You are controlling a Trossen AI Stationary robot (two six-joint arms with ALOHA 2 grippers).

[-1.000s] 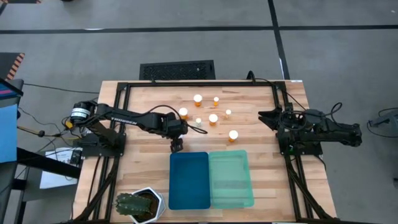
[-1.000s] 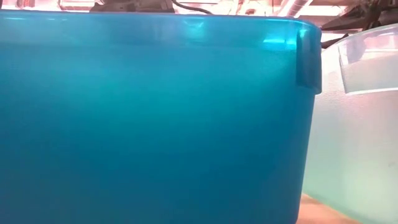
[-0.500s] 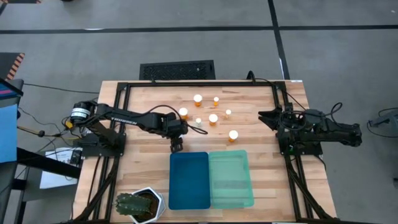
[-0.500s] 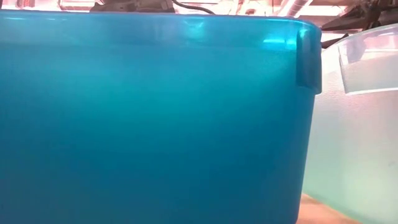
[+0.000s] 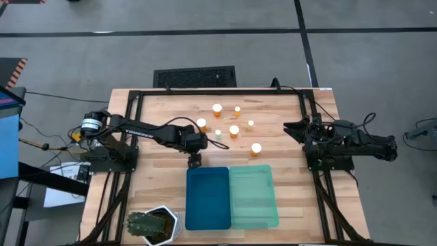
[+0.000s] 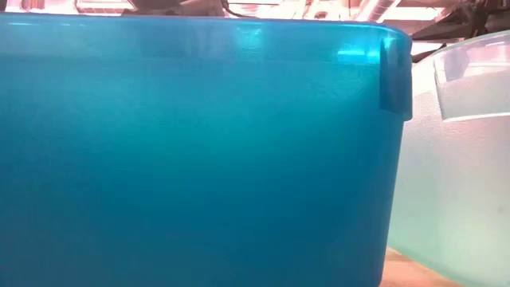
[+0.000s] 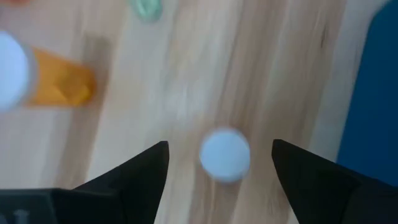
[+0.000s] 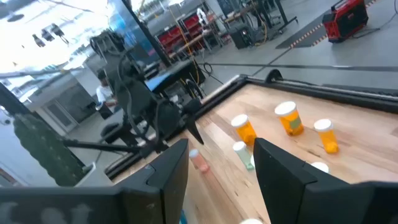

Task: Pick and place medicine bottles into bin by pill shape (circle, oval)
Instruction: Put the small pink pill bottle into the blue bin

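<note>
White-capped bottle (image 7: 225, 154) between open left gripper (image 7: 219, 163) fingers.

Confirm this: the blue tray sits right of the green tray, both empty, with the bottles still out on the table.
Wrong on one point. In the high view the blue tray sits left of the green tray, not right. The rest holds: both trays are empty and the bottles stand on the table.
</note>
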